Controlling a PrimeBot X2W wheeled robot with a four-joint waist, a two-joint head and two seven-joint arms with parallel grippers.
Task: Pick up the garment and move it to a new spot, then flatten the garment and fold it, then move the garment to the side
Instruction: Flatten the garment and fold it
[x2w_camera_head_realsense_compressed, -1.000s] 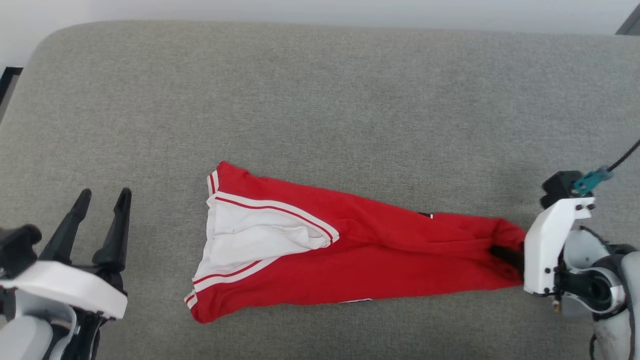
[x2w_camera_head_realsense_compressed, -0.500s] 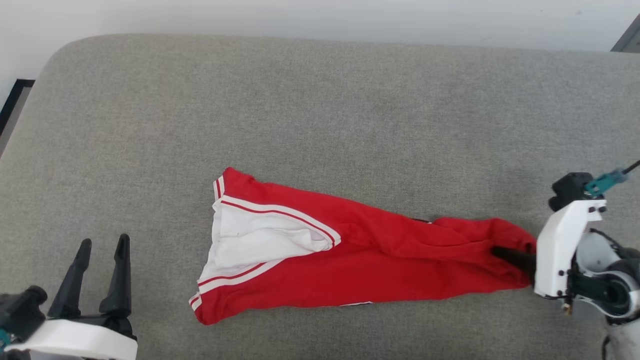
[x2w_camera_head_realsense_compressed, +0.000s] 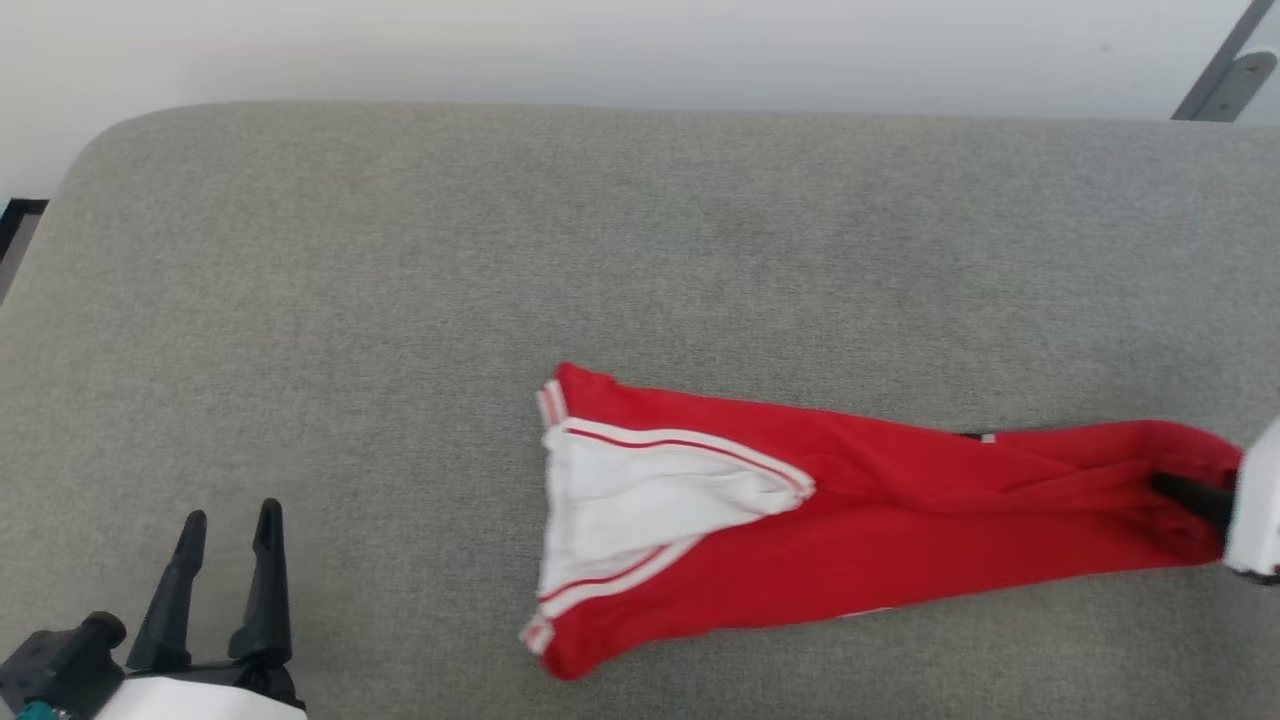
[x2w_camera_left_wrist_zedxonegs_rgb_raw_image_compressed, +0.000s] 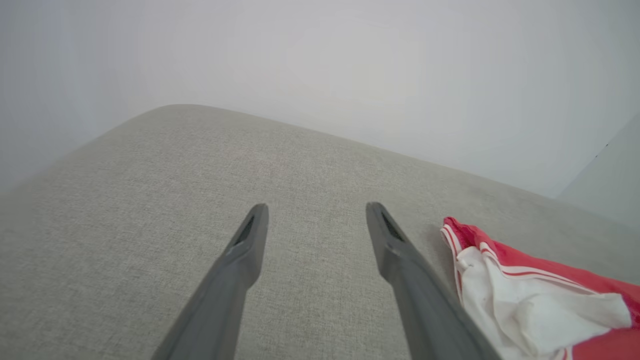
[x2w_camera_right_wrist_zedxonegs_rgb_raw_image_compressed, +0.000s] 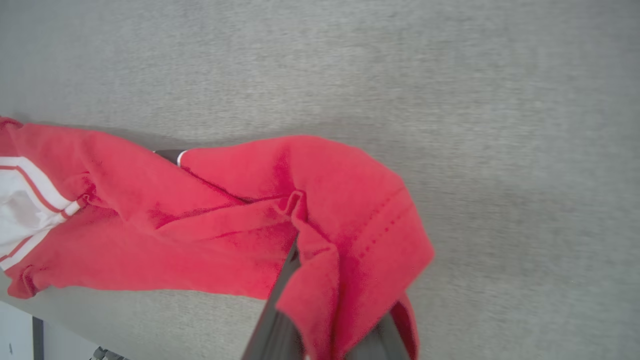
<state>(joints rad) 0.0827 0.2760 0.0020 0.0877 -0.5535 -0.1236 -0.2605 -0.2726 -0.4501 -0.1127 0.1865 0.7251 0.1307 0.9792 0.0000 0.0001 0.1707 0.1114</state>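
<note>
Red on grey: the jersey (x2w_camera_head_realsense_compressed: 850, 530) lies bunched in a long strip on the fabric cushion (x2w_camera_head_realsense_compressed: 600, 250), toward its right side. The right gripper (x2w_camera_head_realsense_compressed: 1185, 495) is clamped on one red end, while the left gripper (x2w_camera_head_realsense_compressed: 231, 514) hangs spread and empty. Looks like the relocating step is under way, with flattening, folding and setting aside all left to do.

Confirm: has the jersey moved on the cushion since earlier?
Yes: the jersey slid toward the robot's right, away from the cushion's left corner, pulled by the right gripper.
</note>
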